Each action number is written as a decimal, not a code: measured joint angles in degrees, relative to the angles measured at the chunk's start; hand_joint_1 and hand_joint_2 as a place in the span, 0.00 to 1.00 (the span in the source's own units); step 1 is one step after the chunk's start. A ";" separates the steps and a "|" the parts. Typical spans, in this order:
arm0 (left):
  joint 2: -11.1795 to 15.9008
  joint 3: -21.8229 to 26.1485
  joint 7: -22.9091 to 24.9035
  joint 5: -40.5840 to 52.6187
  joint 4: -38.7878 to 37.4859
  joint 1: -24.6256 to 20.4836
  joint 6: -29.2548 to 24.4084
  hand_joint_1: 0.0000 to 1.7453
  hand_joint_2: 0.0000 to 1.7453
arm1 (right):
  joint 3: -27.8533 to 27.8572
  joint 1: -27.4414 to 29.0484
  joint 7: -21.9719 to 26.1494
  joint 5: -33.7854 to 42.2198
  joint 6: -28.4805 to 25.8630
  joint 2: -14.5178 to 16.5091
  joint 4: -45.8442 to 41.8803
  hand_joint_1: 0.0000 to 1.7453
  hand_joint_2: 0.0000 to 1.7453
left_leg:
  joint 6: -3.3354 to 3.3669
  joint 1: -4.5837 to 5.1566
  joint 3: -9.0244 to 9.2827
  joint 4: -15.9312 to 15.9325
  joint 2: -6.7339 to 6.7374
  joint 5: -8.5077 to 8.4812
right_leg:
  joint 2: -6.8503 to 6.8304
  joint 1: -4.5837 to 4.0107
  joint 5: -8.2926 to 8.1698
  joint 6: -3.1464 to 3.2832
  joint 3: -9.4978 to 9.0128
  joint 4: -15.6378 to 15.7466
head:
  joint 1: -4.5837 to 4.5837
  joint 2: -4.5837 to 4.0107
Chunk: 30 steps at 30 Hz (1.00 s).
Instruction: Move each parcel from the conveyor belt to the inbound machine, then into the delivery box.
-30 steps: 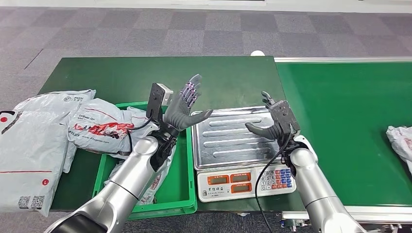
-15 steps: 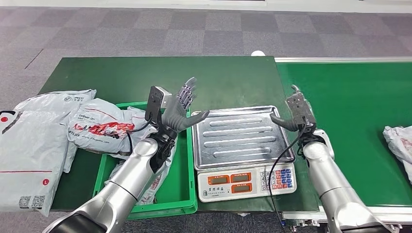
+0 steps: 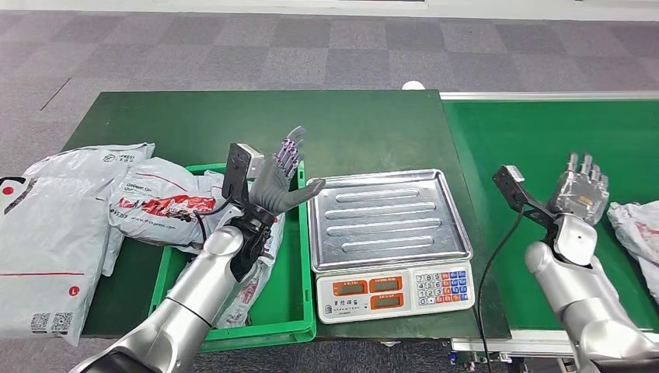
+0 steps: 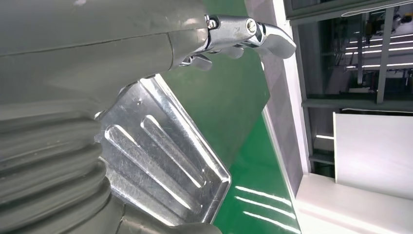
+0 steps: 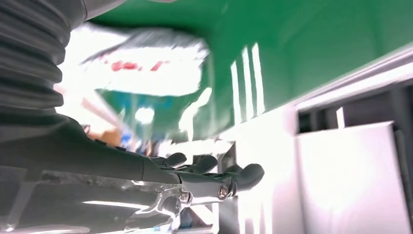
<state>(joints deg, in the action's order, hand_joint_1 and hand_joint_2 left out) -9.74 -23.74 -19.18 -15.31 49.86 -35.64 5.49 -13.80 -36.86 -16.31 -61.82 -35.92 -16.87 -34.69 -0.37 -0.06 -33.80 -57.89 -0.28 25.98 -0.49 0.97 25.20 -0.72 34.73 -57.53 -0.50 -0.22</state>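
A white parcel with red print lies on the green conveyor belt at the right edge; it shows blurred in the right wrist view as the parcel. My right hand hangs over the belt just left of it, fingers apart, holding nothing. The inbound machine is a scale with a bare steel tray and a keypad front. My left hand is raised open between the tray and the green delivery box, which holds parcels.
More white and grey parcels are piled on the dark green table left of the box. A black cable hangs from my right wrist. Grey carpet tiles lie beyond the table.
My right hand has swung from over the scale tray rightward across the belt to beside the parcel. My left hand has drifted slightly left and lower, still open.
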 joint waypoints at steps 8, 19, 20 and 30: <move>0.97 0.00 0.70 0.51 2.51 1.03 -0.81 0.00 1.00 | 5.35 5.26 -1.81 -5.72 -1.49 -1.85 2.92 0.00 1.00 | 0.05 0.01 -0.03 0.00 0.00 0.04 | 0.00 0.01 0.04 -0.05 0.01 0.02 | 0.00 0.00; 1.82 0.01 1.23 0.78 4.71 2.58 -0.82 0.00 1.00 | 12.86 10.64 -1.50 -6.83 1.57 -1.23 3.54 0.00 1.00 | 0.05 0.00 -0.04 0.01 0.00 0.04 | -0.02 0.00 0.04 -0.06 0.00 0.01 | 0.00 0.00; 1.90 0.01 1.31 0.85 4.92 2.78 -0.82 0.00 1.00 | 13.46 11.35 -2.22 -7.68 2.36 -0.97 3.23 0.00 1.00 | 0.05 0.00 -0.04 0.01 -0.01 0.04 | -0.04 0.00 0.04 -0.06 0.00 0.01 | 0.00 0.00; 2.41 0.02 1.93 1.04 6.96 3.89 -0.86 0.00 1.00 | 19.11 17.01 -6.24 -13.52 9.50 1.38 -1.24 0.00 1.00 | 0.06 0.01 -0.06 0.01 -0.01 0.04 | -0.05 0.01 0.05 -0.07 0.01 0.01 | 0.00 0.00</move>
<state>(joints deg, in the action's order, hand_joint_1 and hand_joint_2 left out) -7.33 -23.71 -17.25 -14.27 56.81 -31.75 4.63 5.30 -19.85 -22.56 -75.34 -26.42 -15.49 -35.94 -0.32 -0.05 -33.87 -57.88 -0.29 26.03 -0.54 0.98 25.25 -0.79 34.73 -57.52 -0.50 -0.22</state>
